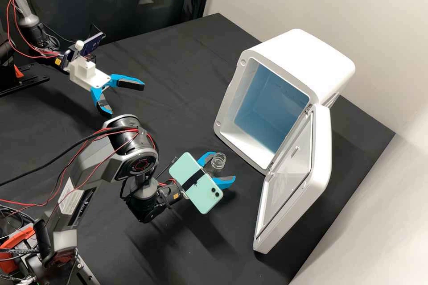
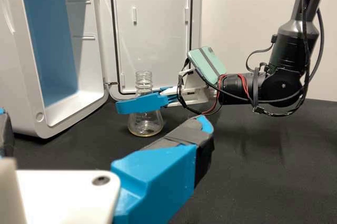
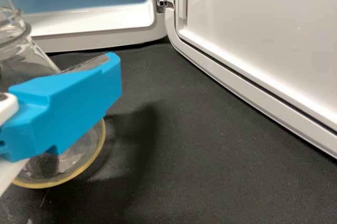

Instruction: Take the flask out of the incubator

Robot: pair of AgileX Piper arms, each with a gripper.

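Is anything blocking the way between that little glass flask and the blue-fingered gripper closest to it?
Nothing visible does. The right gripper sits with its open blue fingers on either side of the flask, which stands on the black bench in front of the open incubator.

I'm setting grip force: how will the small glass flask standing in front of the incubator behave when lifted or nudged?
The flask looks like clear, empty glass: probably light, rigid, and breakable if squeezed hard. Its smooth, sloping wall may slip under a pinch. The wide flat base suggests it slides rather than tips when pushed low.
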